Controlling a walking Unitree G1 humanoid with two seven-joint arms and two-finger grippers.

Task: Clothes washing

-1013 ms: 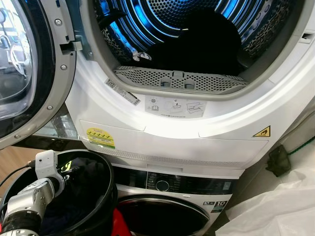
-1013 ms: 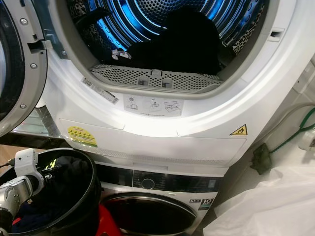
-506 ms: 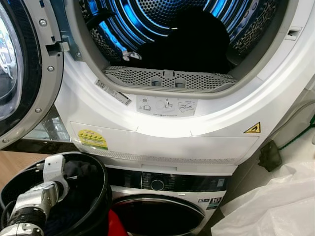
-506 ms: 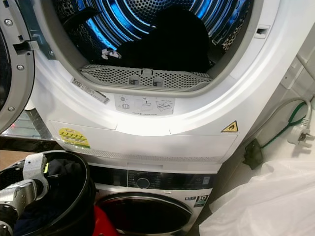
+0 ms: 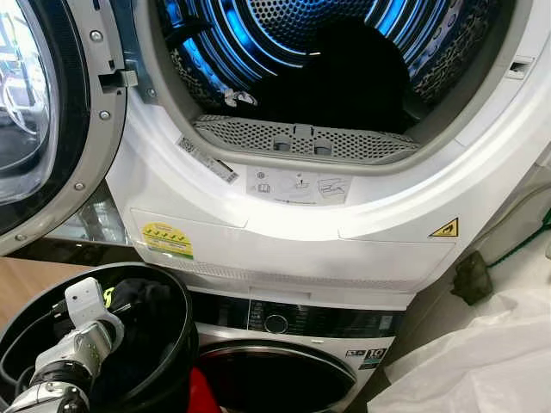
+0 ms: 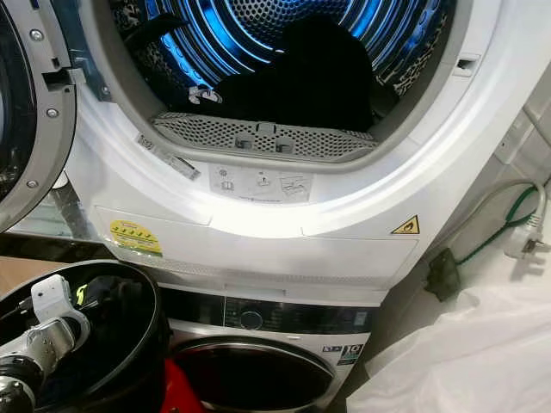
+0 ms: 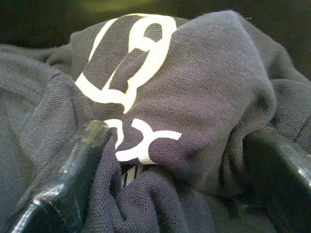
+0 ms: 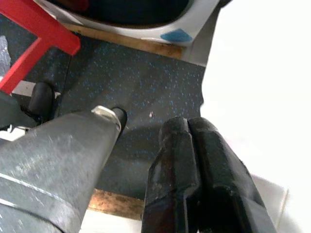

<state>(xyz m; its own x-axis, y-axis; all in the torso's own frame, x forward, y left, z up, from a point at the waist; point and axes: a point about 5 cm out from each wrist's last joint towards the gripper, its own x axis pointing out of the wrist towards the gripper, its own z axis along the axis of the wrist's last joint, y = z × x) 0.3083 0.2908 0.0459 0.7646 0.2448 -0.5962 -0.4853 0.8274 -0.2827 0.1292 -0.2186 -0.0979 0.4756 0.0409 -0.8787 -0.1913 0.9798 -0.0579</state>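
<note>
Sunk lower inside the black bucket (image 5: 168,344), the left end effector (image 7: 180,160) spreads around a dark printed shirt (image 7: 194,97); the right end effector (image 8: 194,141) hangs closed.

My black bucket (image 5: 176,344) holds dark clothes (image 7: 204,97), one bearing white print. Dark speckled floor (image 8: 146,97) carries a red frame (image 8: 39,34) and white sheeting (image 5: 482,353) beside the stacked machines.

Dryer (image 5: 284,224) sat stacked on washer (image 5: 284,361), its door (image 5: 43,120) swung out to the left. Clothes (image 5: 344,77) lay in the drum. Bucket (image 5: 176,344) stood left of washer, left gripper (image 7: 180,155) inside it on a shirt (image 7: 194,92).
</note>
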